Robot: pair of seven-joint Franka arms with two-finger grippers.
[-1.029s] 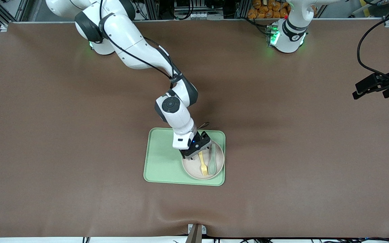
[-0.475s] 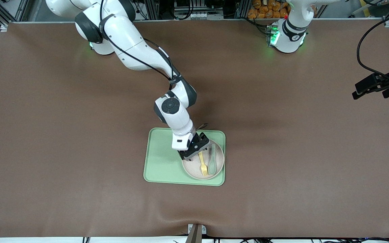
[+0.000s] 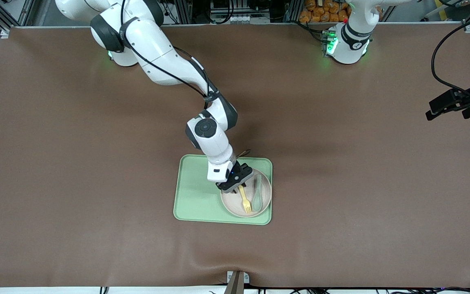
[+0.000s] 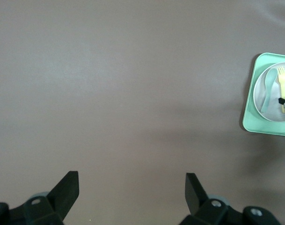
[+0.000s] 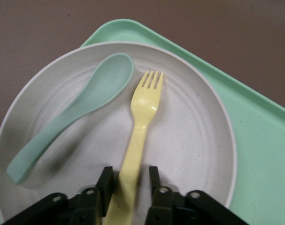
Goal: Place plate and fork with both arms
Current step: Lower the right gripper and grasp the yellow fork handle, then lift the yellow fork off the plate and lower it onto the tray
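Fork [image 5: 141, 123] and spoon [image 5: 76, 115] lie side by side in the plate [image 5: 198, 140], the fork's tines pointing toward the front camera. We see the plate sitting on the green tray [image 3: 196, 196], in the tray's corner that is nearest the front camera and toward the left arm's end of the bench [image 3: 76, 163]. The spoon lies on the side of the fork toward the left arm's end.

We find the right tool [image 3: 238, 188] down over the plate's rim, at the handle end of the fork. In the right wrist view its two fingers [image 5: 105, 183] stand on either side of the fork's handle, still closing and not yet clamped on the fork, which rests flat in the plate.

Our left arm waits well away from the tray, its tool [image 4: 132, 186] hanging over bare bench at the left arm's end. In the left wrist view its fingers [image 4: 67, 187] stand wide apart with nothing between them, and the tray with the plate shows far off at the edge of that view.
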